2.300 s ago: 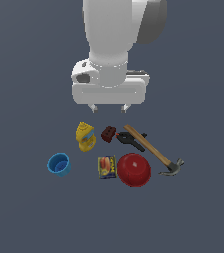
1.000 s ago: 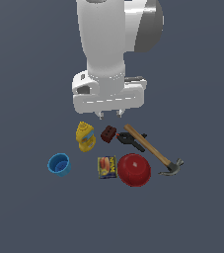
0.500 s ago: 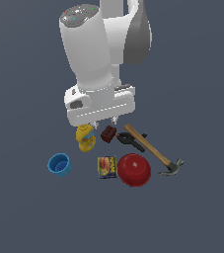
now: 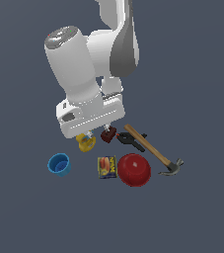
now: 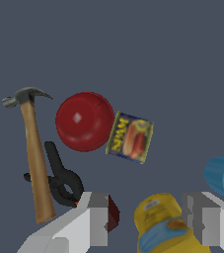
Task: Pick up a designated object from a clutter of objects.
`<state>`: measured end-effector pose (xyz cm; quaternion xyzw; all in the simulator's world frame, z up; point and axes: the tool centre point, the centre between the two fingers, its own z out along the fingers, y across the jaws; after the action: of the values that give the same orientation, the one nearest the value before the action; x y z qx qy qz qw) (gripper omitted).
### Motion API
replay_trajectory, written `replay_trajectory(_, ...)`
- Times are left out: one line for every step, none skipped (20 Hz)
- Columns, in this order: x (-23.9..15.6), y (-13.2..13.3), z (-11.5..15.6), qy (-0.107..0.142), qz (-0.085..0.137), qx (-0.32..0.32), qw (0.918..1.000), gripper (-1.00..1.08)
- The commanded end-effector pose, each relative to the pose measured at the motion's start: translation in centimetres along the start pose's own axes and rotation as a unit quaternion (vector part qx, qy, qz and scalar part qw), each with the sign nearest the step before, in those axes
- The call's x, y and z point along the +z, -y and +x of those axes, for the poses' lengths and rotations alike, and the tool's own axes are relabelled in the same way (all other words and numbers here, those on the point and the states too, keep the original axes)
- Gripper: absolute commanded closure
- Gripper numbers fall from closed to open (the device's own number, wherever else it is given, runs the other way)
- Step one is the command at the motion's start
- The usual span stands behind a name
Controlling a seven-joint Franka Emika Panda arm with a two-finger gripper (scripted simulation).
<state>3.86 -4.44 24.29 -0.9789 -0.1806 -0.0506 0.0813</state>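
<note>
Blue and round, the small hollow cup is seen untouched on the tabletop, apart from the clutter. The pincer is held open and empty above the yellow bottle; grasping and lifting are left.

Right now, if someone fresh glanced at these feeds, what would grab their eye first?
Probably the big white arm, its open gripper hanging low over the yellow bottle, which sits between the fingers in the wrist view. Next, the red bowl beside the yellow-and-blue tin, with the hammer toward the exterior view's right. The blue cup stands apart, on the exterior view's left.
</note>
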Motion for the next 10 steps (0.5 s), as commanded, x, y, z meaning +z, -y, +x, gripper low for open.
replay_trajectory(0.6, -0.8, 0.0, -0.008, 0.004, -0.017, 0.9998, -0.2)
replay_trajectory(0.8, -1.1, -0.1, -0.011, 0.005, -0.024, 0.9996, -0.2)
replay_trajectory(1.1, -1.5, -0.1, -0.014, 0.006, -0.03, 0.9994, -0.2)
replay_trajectory(1.3, -1.8, -0.1, -0.017, 0.007, -0.037, 0.9992, -0.2)
replay_trajectory(1.6, -2.1, -0.2, -0.02, 0.008, -0.043, 0.9988, -0.2)
replay_trajectory(1.8, -2.5, -0.2, -0.023, 0.009, -0.05, 0.9985, -0.2)
replay_trajectory(2.0, -2.8, -0.3, -0.026, 0.01, -0.056, 0.9981, -0.2)
replay_trajectory(2.3, -3.1, -0.3, -0.029, 0.01, -0.062, 0.9976, -0.2)
replay_trajectory(2.5, -3.5, -0.4, -0.032, 0.011, -0.068, 0.9971, -0.2)
replay_trajectory(2.7, -3.8, -0.4, -0.035, 0.011, -0.075, 0.9965, -0.2)
